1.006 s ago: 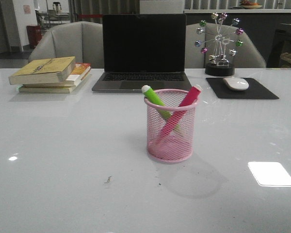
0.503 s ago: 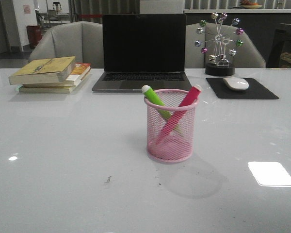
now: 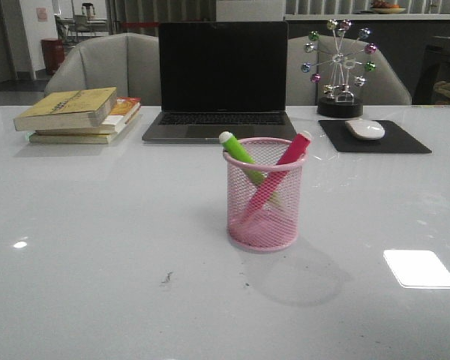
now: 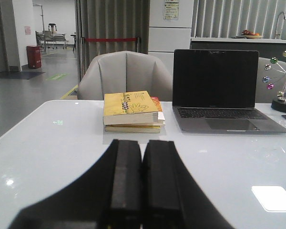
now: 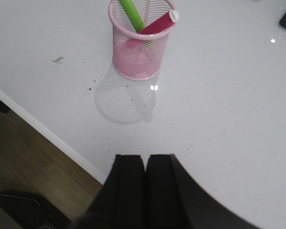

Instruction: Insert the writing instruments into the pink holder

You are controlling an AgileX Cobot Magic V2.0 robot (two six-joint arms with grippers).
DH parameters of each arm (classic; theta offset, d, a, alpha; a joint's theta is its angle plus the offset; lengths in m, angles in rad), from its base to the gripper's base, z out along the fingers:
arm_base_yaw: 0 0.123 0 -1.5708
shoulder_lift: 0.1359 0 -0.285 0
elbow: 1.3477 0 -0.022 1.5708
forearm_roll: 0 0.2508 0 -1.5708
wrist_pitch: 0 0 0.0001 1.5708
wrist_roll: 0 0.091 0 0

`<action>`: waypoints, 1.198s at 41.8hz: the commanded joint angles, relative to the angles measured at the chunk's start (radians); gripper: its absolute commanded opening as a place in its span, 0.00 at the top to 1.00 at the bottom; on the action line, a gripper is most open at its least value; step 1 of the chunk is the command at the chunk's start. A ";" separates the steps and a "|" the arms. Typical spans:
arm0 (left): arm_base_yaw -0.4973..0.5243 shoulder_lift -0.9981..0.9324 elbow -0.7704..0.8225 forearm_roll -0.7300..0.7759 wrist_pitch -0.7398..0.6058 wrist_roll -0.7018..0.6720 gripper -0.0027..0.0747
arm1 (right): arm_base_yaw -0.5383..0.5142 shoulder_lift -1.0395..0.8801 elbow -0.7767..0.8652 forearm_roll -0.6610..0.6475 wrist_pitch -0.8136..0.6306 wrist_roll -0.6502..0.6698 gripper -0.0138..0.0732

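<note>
The pink wire-mesh holder stands upright in the middle of the white table, also seen in the right wrist view as the holder. Inside it lean two crossed markers: the lime green marker toward the left and the magenta marker toward the right, both tips above the rim. In the right wrist view the green marker and magenta marker show too. My left gripper is shut and holds nothing, far from the holder. Shut and holding nothing as well, my right gripper hangs near the table's front edge. Neither gripper shows in the front view.
A laptop stands open at the back, with a stack of books to its left. A white mouse lies on a black pad at back right, behind it a ball ornament. The table's edge drops to a wooden floor.
</note>
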 commanded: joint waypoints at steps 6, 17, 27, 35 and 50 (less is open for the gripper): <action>-0.006 -0.020 -0.001 0.000 -0.087 -0.007 0.84 | 0.003 -0.011 -0.028 -0.003 -0.063 -0.010 0.81; -0.006 -0.020 -0.001 0.000 -0.087 -0.007 0.84 | -0.167 -0.157 0.013 0.005 -0.096 -0.013 0.81; -0.006 -0.020 -0.001 0.000 -0.087 -0.007 0.84 | -0.419 -0.428 0.253 0.015 -0.387 -0.012 0.81; -0.006 -0.020 -0.001 0.000 -0.087 -0.007 0.84 | -0.513 -0.603 0.435 0.087 -0.524 -0.012 0.81; -0.006 -0.018 -0.001 0.000 -0.087 -0.007 0.84 | -0.514 -0.660 0.557 0.118 -0.749 -0.011 0.81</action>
